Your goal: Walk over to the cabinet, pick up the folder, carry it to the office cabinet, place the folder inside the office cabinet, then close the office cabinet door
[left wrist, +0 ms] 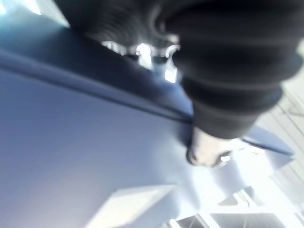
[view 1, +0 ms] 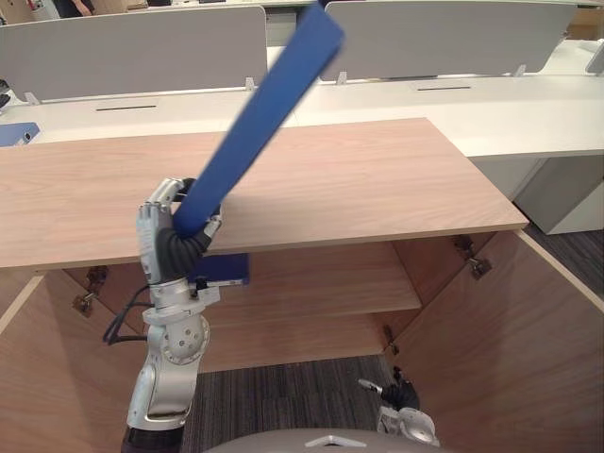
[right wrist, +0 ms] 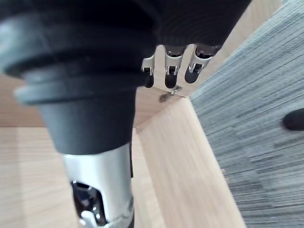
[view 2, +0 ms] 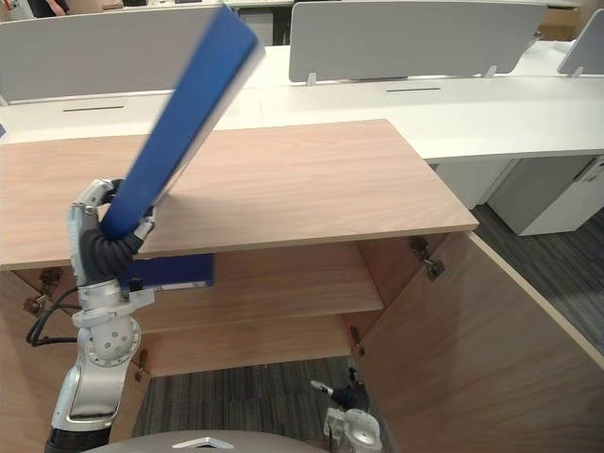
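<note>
Folder [view 1: 264,123] and left hand [view 1: 160,222] show in my left eye view. My fingers are curled tight round the bottom end of the blue folder. It sticks up on a slant, high over the wooden top of the cabinet [view 1: 359,179], and does not touch it. The cabinet is open, with a door [view 1: 510,340] swung out on my right side. Inside is a shelf [view 1: 321,283], and a blue thing [view 1: 226,269] lies on it just behind my left wrist. Past the cabinet stands a long white table [view 1: 510,113] with grey screens [view 1: 132,47]. My right hand [view 1: 408,423] hangs low over the grey carpet [view 1: 274,396], near the open door.

My right eye view shows the same things from a little to the side.

My left wrist view is very close. The folder's blue cover lies right against my hand, and my thumb [left wrist: 204,152] presses on it.

My right wrist view shows the tops of my fingers [right wrist: 171,71] past the dark cover, with the wooden door edge and the carpet beyond. This hand is open. I see nothing in it.
</note>
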`<state>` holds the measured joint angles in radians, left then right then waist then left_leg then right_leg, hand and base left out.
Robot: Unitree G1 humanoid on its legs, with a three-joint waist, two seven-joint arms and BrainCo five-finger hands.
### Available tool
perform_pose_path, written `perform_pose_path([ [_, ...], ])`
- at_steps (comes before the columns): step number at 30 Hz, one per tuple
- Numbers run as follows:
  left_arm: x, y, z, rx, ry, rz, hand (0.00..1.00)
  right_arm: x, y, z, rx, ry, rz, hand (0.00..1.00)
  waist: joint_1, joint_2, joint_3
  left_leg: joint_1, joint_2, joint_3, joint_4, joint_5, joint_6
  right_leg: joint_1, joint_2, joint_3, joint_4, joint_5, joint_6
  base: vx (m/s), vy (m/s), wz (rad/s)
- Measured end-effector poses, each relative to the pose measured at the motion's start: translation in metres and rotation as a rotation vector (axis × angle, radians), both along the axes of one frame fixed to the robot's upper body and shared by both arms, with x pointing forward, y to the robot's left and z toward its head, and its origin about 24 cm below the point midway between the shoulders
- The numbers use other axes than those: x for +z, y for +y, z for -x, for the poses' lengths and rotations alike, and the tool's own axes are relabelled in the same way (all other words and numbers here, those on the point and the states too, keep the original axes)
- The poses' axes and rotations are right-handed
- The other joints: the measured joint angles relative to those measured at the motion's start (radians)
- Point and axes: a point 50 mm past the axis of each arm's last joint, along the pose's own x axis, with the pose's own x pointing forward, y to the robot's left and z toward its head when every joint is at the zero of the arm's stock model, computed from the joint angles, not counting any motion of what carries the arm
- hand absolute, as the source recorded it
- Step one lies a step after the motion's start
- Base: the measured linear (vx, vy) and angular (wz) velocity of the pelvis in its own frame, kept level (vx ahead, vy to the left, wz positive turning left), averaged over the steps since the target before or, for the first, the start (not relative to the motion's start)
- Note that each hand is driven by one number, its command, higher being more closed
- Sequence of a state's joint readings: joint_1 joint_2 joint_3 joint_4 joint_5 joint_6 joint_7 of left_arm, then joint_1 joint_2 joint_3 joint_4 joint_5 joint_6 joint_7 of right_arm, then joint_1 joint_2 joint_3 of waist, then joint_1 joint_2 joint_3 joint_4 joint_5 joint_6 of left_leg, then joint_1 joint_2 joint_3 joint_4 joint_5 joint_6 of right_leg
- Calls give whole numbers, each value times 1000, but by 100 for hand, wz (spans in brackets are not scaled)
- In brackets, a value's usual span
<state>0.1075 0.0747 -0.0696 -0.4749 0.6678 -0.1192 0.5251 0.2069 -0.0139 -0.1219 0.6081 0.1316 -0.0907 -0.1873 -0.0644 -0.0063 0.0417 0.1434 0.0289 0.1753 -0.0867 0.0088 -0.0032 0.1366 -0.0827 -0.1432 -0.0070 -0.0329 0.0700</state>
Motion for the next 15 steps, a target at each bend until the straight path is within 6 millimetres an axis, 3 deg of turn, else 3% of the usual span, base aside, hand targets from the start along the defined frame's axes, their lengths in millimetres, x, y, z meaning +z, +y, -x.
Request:
perform_pose_path([
  [10,33,8,23,58,-220,112,100,72,-3,-26,-80,-382,89,0,-14,-1,6,-3,2,26,1,-2,0,-26,1,27,7,-1,3,-11,-6,-8],
  [15,39,5,27,38,-256,144,100,135,-1,-42,-86,-683,171,0,-23,1,10,-1,1,54,6,-11,3,-36,2,54,9,1,5,23,3,-16],
])
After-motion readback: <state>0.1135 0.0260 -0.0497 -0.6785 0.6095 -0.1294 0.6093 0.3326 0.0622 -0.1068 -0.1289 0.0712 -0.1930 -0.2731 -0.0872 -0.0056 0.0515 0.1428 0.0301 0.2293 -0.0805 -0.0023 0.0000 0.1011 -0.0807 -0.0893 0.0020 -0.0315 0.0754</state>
